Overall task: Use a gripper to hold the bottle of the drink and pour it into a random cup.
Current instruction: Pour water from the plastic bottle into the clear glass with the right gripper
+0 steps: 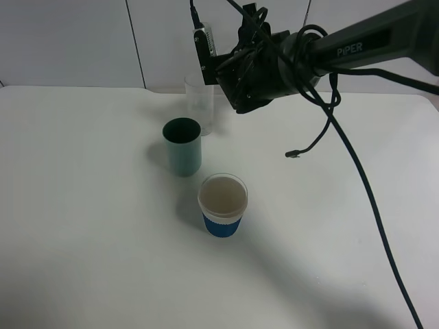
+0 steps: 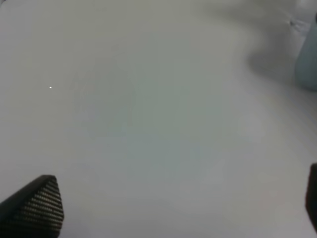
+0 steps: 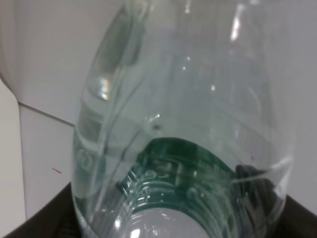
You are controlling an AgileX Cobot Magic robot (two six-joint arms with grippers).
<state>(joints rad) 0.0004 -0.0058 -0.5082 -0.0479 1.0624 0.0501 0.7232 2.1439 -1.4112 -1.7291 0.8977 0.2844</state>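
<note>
My right gripper (image 1: pixel 232 77), black and on the arm marked "PiPER", hangs in the air at the back of the table. It is just above and to the right of the clear glass cup (image 1: pixel 199 103). It is shut on the clear bottle with the dark green label (image 3: pixel 183 124), which fills the right wrist view. The black jaws show at that view's lower corners. In the high view the gripper's bulk hides most of the bottle. My left gripper (image 2: pixel 178 208) is open and empty over bare table, and does not show in the high view.
A teal opaque cup (image 1: pixel 182 146) stands just in front of the glass; its edge shows in the left wrist view (image 2: pixel 309 64). A white paper cup with a blue sleeve (image 1: pixel 222 204) stands nearer the front. A black cable (image 1: pixel 357 178) droops from the right arm over the white table (image 1: pixel 82 205).
</note>
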